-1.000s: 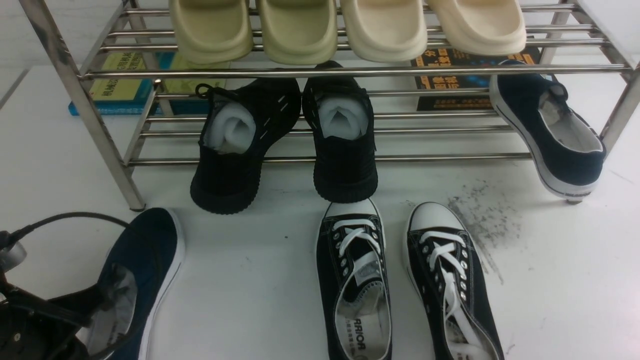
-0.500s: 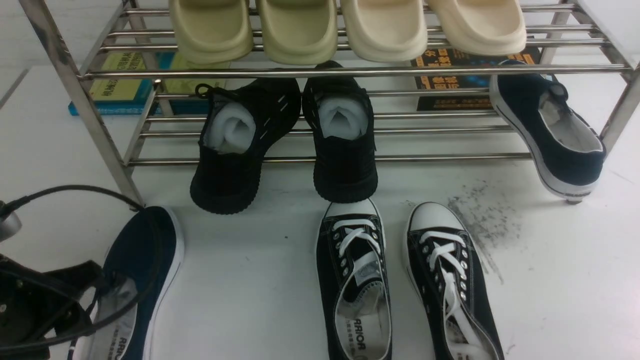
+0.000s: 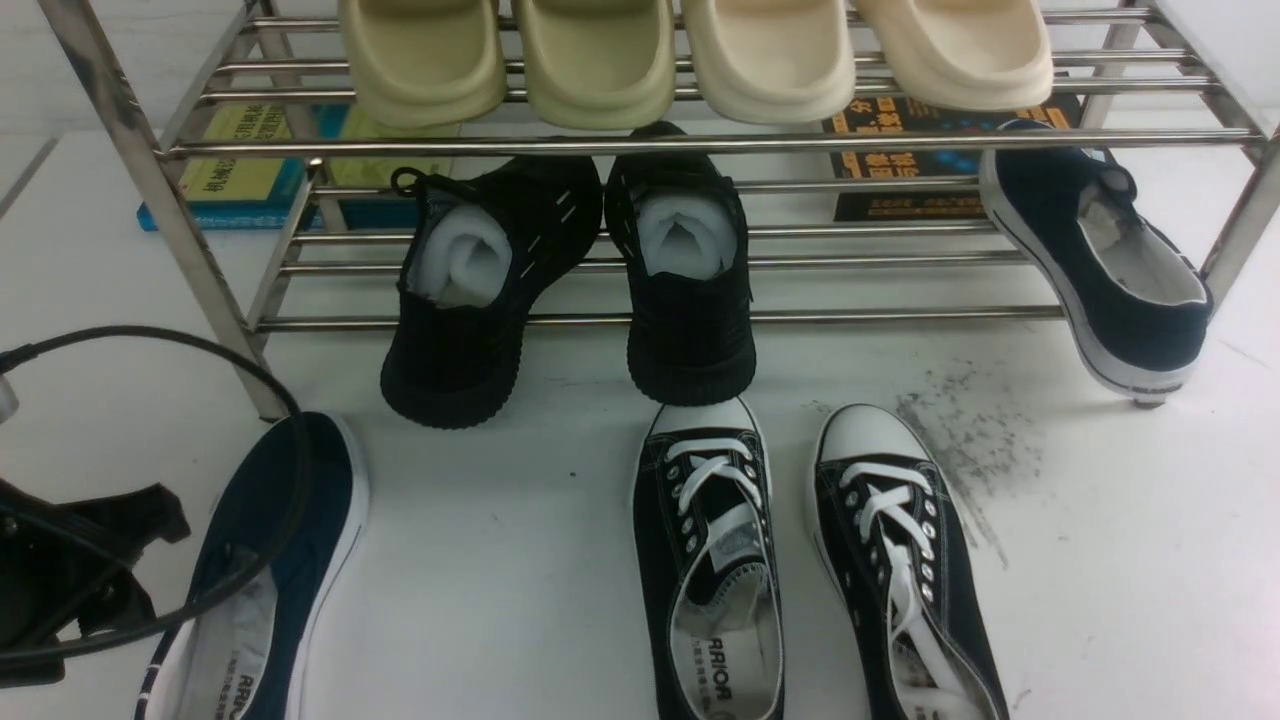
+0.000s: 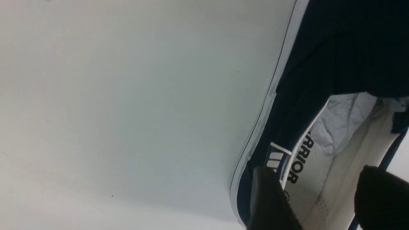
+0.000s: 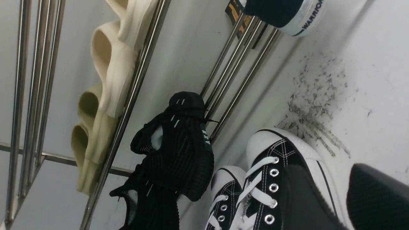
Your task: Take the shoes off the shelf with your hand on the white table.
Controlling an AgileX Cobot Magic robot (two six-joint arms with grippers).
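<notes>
One navy slip-on shoe (image 3: 280, 520) lies flat on the white table (image 3: 500, 560) at the front left, its white insole showing. My left arm (image 3: 70, 580) sits just left of it. In the left wrist view my left gripper (image 4: 322, 191) is open, its fingers (image 4: 271, 198) standing apart over the heel opening of that shoe (image 4: 319, 95) and gripping nothing. The other navy shoe (image 3: 1100, 260) leans tilted at the right end of the shelf's (image 3: 640, 143) lower tier. My right gripper (image 5: 342, 191) hangs open over the edge of a laced sneaker, holding nothing.
Two black knit sneakers (image 3: 455, 290) hang off the lower tier's front. Black white-laced sneakers (image 3: 710, 560) lie on the table in front of the shelf, beside grey scuff specks (image 3: 960, 440). Cream slippers (image 3: 690, 55) fill the top tier. Books (image 3: 250, 165) lie behind. A black cable (image 3: 200, 350) loops over the left arm.
The left gripper opened and let go of the navy shoe, then drew back to the left. The shoe now rests flat on the table. The right side is unchanged.
</notes>
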